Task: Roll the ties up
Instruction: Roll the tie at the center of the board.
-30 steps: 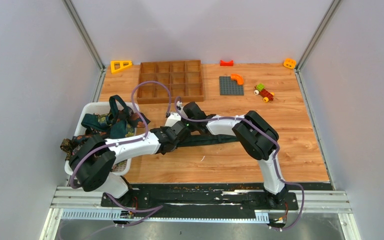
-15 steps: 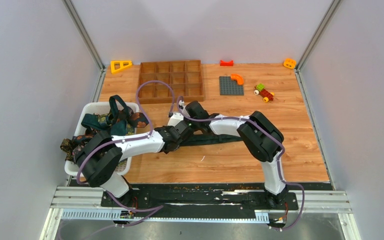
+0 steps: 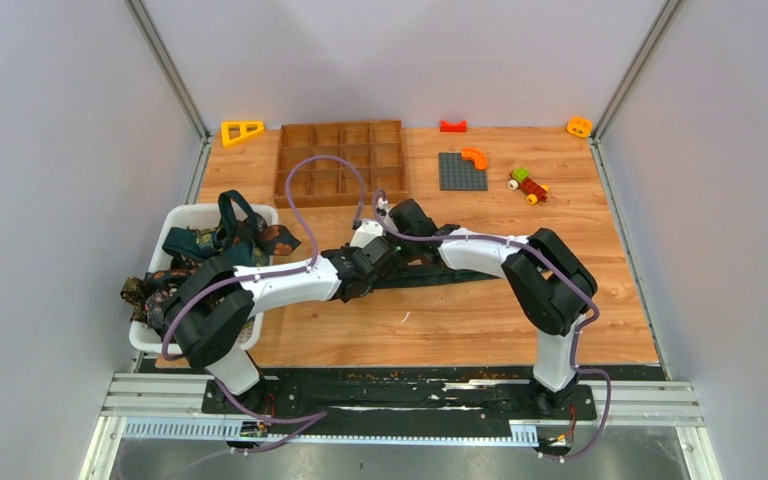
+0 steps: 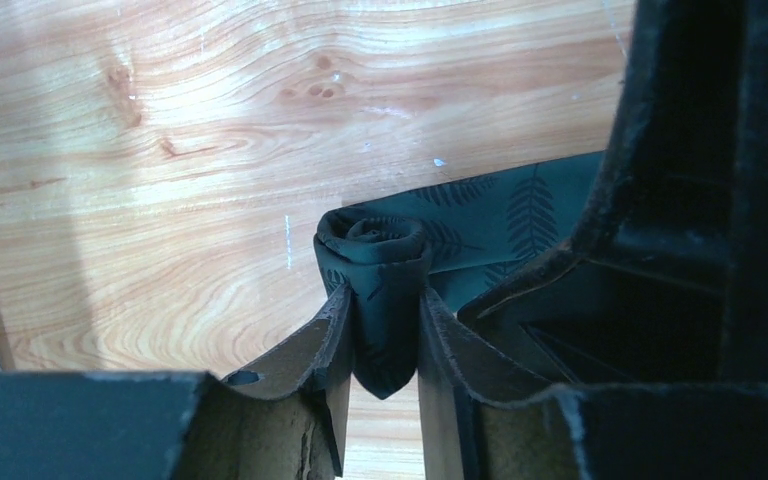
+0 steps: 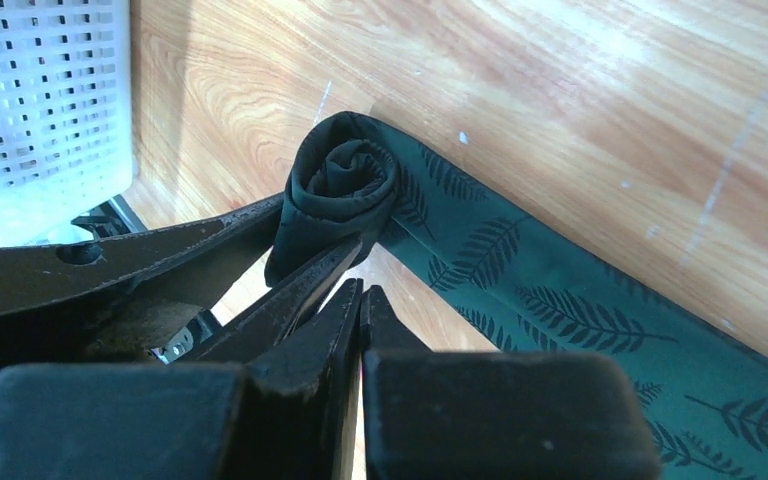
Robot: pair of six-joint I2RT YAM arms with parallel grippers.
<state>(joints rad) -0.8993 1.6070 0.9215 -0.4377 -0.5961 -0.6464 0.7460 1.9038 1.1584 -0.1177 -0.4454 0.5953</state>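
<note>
To the right of the white basket [image 3: 185, 215], on the counter [image 3: 460, 320], the left gripper [image 4: 384, 330] is pinching the roll [image 4: 375, 250] of a dark green tie [image 5: 560, 310]. The right gripper [image 5: 360, 300] is resting closed beside it. The soft, light cloth probably needs holding across the roll's sides, or it will unwind.

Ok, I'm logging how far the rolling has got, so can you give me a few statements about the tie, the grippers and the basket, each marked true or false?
1. The left gripper clamps the roll at the end of the green leaf-print tie. True.
2. The tie is rolled up completely. False: a flat length trails from the roll over the table.
3. The white basket holds more ties. True.
4. The roll sits in the wooden tray. False: it is down at the table, apart from the tray.
5. The right gripper is wide open. False: its fingers are pressed together.
</note>
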